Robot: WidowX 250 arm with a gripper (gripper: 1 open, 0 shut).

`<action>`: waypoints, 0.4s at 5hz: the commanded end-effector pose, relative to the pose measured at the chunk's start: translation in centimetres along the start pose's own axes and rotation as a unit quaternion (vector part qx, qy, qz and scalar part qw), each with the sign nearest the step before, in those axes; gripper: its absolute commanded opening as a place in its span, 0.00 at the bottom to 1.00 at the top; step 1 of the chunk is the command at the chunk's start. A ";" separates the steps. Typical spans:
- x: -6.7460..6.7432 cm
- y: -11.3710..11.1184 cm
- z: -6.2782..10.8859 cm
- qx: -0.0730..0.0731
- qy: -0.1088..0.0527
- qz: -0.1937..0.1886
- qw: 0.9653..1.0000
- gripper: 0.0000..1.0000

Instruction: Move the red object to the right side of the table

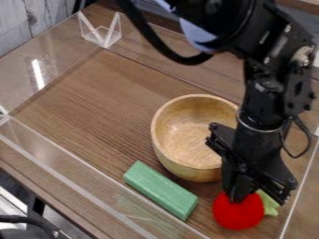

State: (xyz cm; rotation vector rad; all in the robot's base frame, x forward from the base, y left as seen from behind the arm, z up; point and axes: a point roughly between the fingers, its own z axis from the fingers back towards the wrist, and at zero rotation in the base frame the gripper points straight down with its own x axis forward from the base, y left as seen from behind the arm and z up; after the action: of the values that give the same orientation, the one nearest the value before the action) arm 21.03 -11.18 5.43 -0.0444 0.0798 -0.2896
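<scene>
As jaws point(248, 191) were shut at the top of red object point(237, 211), soft ball stayed behind if they lifted; wooden bowl point(193, 136) risked being clipped.
</scene>
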 end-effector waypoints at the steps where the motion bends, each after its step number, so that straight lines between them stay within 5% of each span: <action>1: 0.5 -0.7 1.8 0.006 -0.029 -0.007 1.000 1.00; 2: 0.7 -1.8 2.7 0.011 -0.038 -0.015 0.999 0.00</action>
State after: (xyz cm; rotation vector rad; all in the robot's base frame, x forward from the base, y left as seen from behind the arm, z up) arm 20.73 -12.59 6.66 -0.0174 0.0589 -0.3162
